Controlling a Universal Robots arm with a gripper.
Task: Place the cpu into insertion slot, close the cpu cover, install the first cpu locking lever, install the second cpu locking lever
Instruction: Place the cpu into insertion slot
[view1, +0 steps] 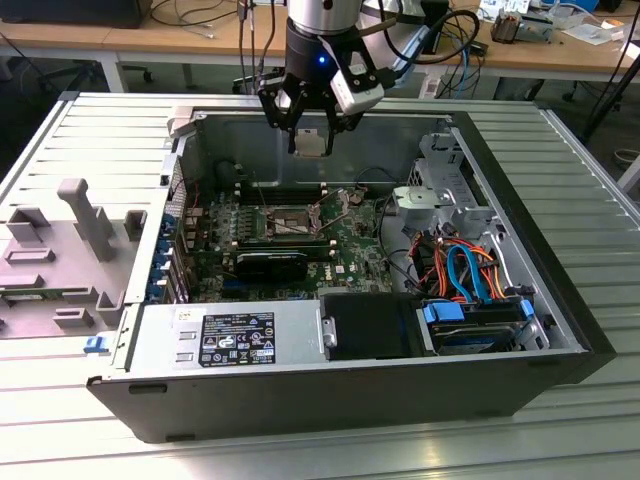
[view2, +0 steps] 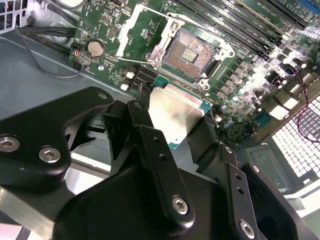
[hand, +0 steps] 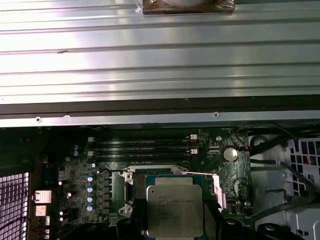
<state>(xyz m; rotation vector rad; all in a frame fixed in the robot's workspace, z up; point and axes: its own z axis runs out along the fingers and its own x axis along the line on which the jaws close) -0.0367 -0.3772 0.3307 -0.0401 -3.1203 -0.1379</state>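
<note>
Status: the case (view1: 300, 400) fills the middle of the exterior view, lying open on the table (view1: 560, 130), board (view1: 350, 255) exposed. We judge step one is underway and nothing is finished. The socket (view2: 192, 52) is empty, its contact field bare in the second wrist view. The cover (view2: 126, 30) is swung back off the socket, lying just beside it, so it is not closed. Seating, closing and both locking steps are all left, as far as we can see. The cpu (view1: 312, 143) is not in the socket. It sits in the upper centre of the exterior view, in the air above the board and well apart from the socket (view1: 290, 222). Both wrist views show its metal top facing the cameras. The arm (view1: 320, 30) comes in from the top centre of the exterior view, wrist pointing straight down. The gripper (view1: 313, 135) is clamped on the cpu (view2: 175, 112) by opposite edges, and the chip looks about level with the board.
</note>
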